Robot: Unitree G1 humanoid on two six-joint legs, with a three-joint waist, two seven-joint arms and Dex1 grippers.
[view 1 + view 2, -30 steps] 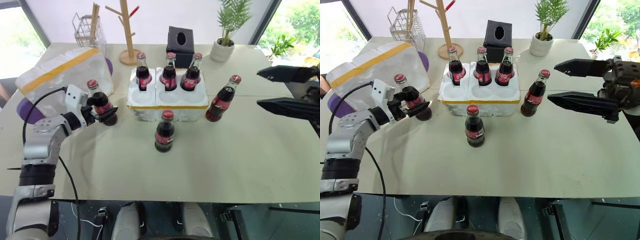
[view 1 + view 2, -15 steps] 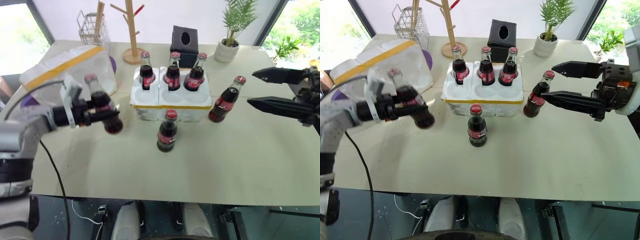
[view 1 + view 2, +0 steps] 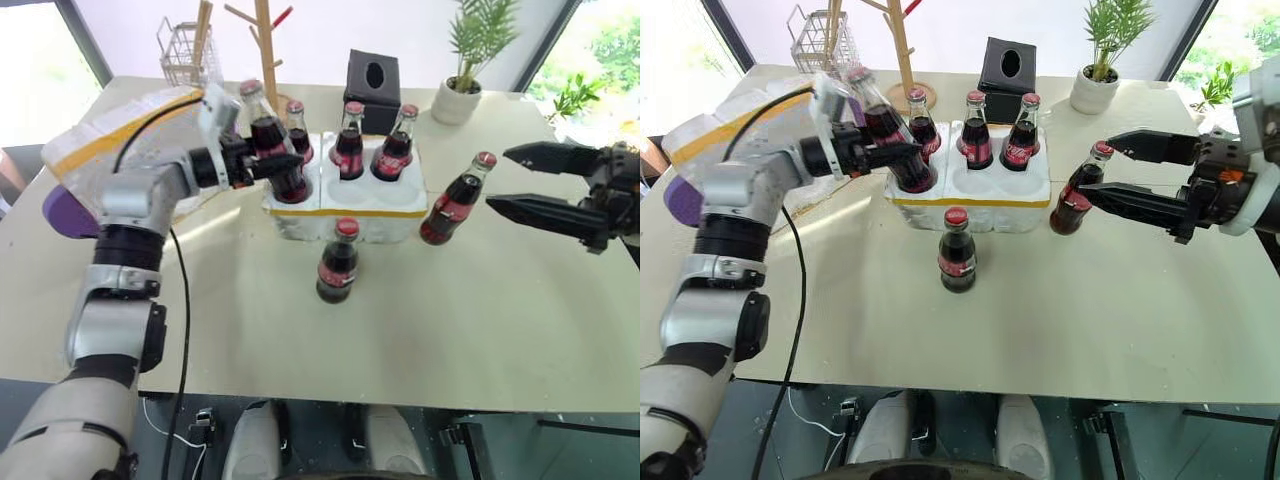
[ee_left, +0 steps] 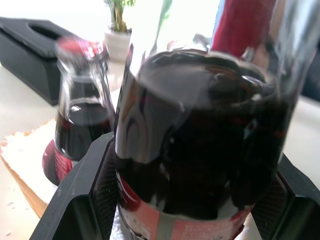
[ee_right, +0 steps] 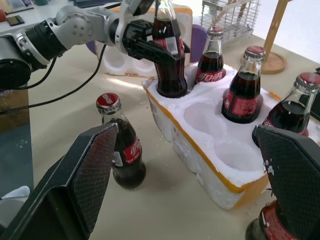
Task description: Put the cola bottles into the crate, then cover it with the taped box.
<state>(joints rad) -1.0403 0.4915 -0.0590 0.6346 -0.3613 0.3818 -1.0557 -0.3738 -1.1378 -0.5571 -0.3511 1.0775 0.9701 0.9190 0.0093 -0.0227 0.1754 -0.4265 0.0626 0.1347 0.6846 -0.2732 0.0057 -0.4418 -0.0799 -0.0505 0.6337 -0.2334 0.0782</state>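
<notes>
Cola bottle clamped in my left gripper, tilted, base at crate front-left well | I must upright it, lower | right gripper spread, near 1 bottle on surface

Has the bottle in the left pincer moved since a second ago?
Yes. The held bottle went from beside the taped box rightward to the crate.

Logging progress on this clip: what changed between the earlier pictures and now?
The left gripper closed on a cola bottle and carried it from the table beside the taped box up and across to the crate, where it now sits tilted at the front-left well. The right gripper stayed open beside the leaning bottle. The three back-row bottles and the bottle in front of the crate stayed put.
</notes>
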